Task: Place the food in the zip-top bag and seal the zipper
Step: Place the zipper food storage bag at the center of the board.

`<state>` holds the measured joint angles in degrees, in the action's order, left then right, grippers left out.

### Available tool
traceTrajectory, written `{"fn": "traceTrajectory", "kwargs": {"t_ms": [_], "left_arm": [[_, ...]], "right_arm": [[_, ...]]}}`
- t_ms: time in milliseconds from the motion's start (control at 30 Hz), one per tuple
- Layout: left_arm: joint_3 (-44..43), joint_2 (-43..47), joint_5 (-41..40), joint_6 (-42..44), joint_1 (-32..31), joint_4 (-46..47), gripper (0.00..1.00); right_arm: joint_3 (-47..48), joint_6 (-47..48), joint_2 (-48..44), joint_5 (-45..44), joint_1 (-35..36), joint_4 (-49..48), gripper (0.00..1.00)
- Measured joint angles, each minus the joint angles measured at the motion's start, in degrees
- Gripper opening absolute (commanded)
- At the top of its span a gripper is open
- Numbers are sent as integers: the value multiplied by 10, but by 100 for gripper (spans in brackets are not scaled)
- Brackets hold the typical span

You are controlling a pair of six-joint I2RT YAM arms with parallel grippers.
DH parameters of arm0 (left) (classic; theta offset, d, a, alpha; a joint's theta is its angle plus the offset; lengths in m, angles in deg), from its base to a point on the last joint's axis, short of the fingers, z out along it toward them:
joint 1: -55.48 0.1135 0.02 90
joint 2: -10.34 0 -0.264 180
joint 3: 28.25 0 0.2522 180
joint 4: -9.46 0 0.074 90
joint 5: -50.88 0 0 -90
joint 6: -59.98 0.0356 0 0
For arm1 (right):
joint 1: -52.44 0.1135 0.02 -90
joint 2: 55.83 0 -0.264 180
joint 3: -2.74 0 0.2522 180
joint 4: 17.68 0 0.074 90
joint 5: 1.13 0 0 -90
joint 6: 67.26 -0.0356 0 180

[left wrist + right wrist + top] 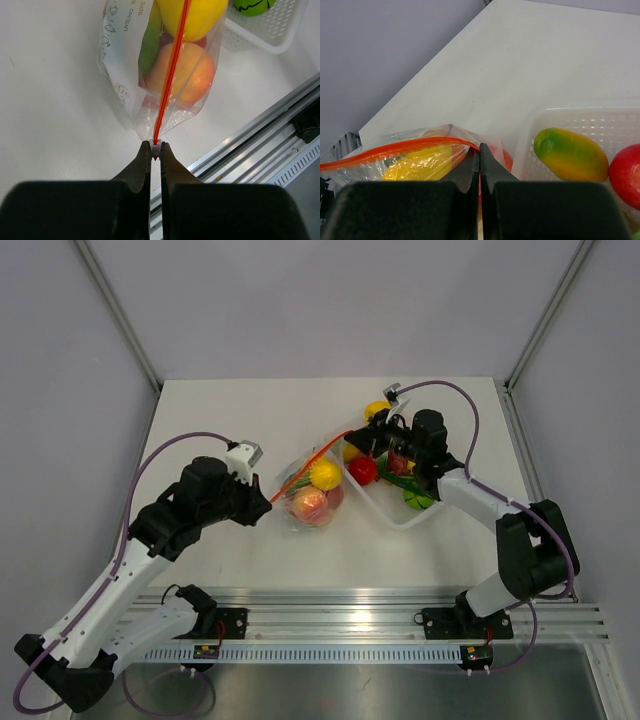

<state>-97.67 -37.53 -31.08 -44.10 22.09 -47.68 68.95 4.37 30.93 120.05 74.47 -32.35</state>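
The left gripper (155,150) fills the near edge of its wrist view. Its two matte black fingers (140,170) taper to blunt tips and are pressed together with only a sliver between them. They nip the end of the zipper (171,75), where a small white piece sits. Straight ahead of those tips, the thin orange-red strip runs taut across the zip-top bag (117,60), a clear, crinkly film with printed lettering.

Under the film lies the food (315,502). A glossy round peach-coloured fruit (187,70) sits just beyond the tips, with a smooth yellow piece (195,15) farther out and a green pod (149,47) to their left. Ahead and to the right stands a white tray (270,37) with perforated walls, holding a green fruit (252,4).

The right gripper (479,155) also has its black fingers closed to a hairline, clamped on the strip's other end. From there the strip arcs away to the left of its tips, over the yellow piece. To the right of these tips, inside the tray, lie an oval green-to-orange mango (570,154) and a round red fruit (626,175). Beyond is the smooth white table (530,65).
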Motion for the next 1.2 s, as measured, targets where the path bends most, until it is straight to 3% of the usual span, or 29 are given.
{"fn": "traceTrajectory", "kwargs": {"t_ms": [267, 500, 567, 600, 633, 667, 700, 767, 867, 1033, 1200], "left_arm": [[-26, -26, -68, 11, 16, 12, 0], [-86, -86, -129, 79, 95, 67, 0], [-96, -82, -137, 92, 101, 81, 0], [-99, -77, -137, 96, 102, 86, 8], [-99, -72, -137, 99, 102, 88, 21], [-99, -65, -134, 101, 103, 86, 58], [-99, -59, -128, 105, 103, 84, 72], [-99, -46, -112, 101, 103, 74, 87], [-87, -25, -94, 88, 103, 50, 90], [-78, 8, -74, 55, 103, 14, 95], [-107, 9, -61, 19, 103, -10, 96]], "right_arm": [[90, -15, 72, 52, -5, -18, 0], [279, -59, 223, 115, -2, -70, 0], [339, -68, 266, 122, 6, -70, 28], [358, -74, 280, 127, 10, -69, 45], [368, -75, 290, 130, 14, -70, 72], [372, -84, 297, 131, 21, -71, 99], [365, -87, 298, 129, 26, -75, 99], [333, -83, 292, 128, 34, -86, 99], [268, -64, 263, 111, 39, -58, 100], [202, 2, 152, 52, 38, 77, 100], [200, 47, -21, -95, 38, 236, 100]]}}
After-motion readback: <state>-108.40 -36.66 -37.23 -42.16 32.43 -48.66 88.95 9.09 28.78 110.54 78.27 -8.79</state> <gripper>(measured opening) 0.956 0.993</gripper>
